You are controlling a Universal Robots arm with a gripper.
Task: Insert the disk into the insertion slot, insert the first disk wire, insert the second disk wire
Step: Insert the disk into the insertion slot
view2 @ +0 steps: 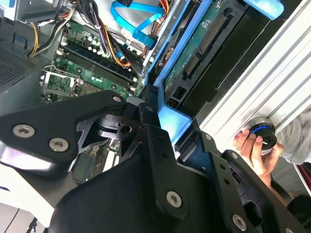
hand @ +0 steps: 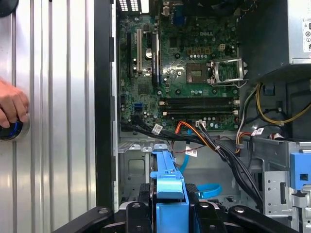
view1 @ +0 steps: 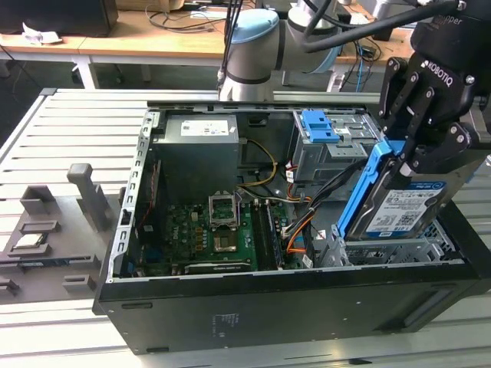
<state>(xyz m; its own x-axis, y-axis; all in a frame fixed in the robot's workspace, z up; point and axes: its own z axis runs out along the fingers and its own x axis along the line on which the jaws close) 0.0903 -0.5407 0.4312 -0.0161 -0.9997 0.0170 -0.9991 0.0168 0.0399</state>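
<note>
I am gripping the disk (view1: pixel 399 205) in my claw (view1: pixel 406 153), with the fingers clamped on the broad faces of its blue caddy. The disk is hanging steeply tilted, its labelled face turned toward the near side of the exterior view. Its lower end is sitting just over the insertion slot (view1: pixel 387 251), at the near corner of the open computer case (view1: pixel 268 314) on the exterior view's right. It is not yet lying flat in the slot, and I cannot tell whether the two are touching.

In the first wrist view the caddy's end (hand: pixel 169 191) is pointing at the slot's perforated metal (hand: pixel 138 165). Beyond the slot, orange and black wires (hand: pixel 194 133) are trailing across the edge of the motherboard (hand: pixel 184 73). The taller cage (view1: pixel 326 146) is standing just behind the disk. A person's hand (hand: pixel 10 108) is resting on a round button (hand: pixel 8 131) on the ribbed surface (hand: pixel 58 97) outside the case.
</note>
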